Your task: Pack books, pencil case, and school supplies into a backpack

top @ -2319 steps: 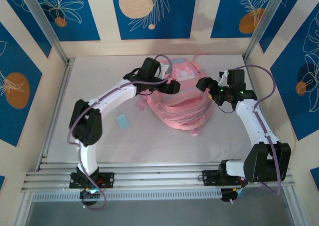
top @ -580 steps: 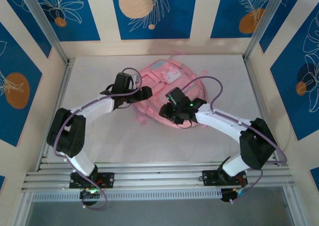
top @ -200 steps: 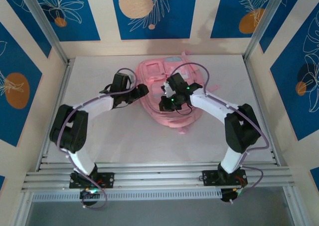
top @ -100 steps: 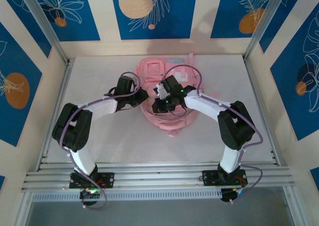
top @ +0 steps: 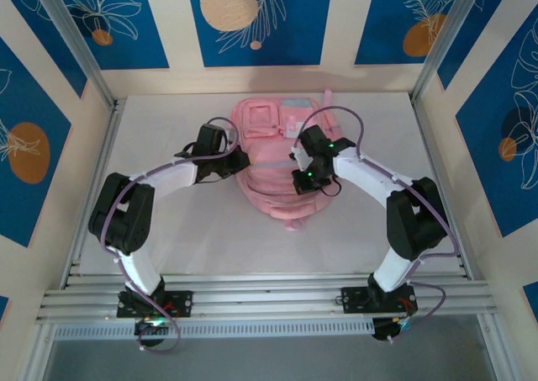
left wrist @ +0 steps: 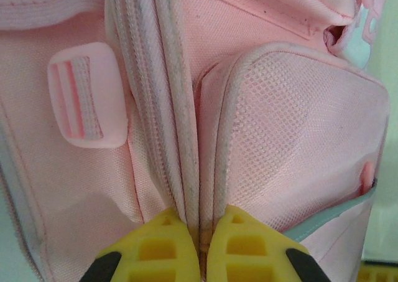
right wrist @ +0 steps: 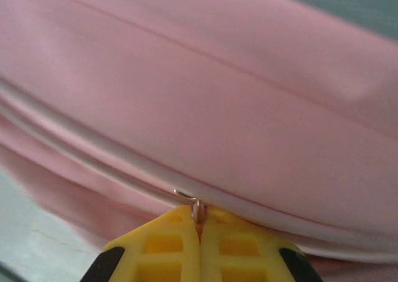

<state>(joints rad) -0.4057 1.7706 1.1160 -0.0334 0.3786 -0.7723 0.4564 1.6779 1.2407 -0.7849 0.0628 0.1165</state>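
The backpack (top: 261,124) is laid flat on the middle of the surface (top: 168,230), hemmed in by blue-and-cream wall panels (top: 252,19), with a pink buckle (left wrist: 87,95) and a mesh pocket (left wrist: 292,139) seen beside its zip seam (left wrist: 191,139). The left tool (top: 243,164) is held in from the left, elbow bent, and is pinched shut on that seam. The right tool (top: 301,187) is bent in from the right and is closed on a metal zip pull (right wrist: 194,202).

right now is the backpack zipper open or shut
Shut where visible: the zipper on the backpack shows no gap, and the right claw pinches a zipper pull. The rest: cannot tell.
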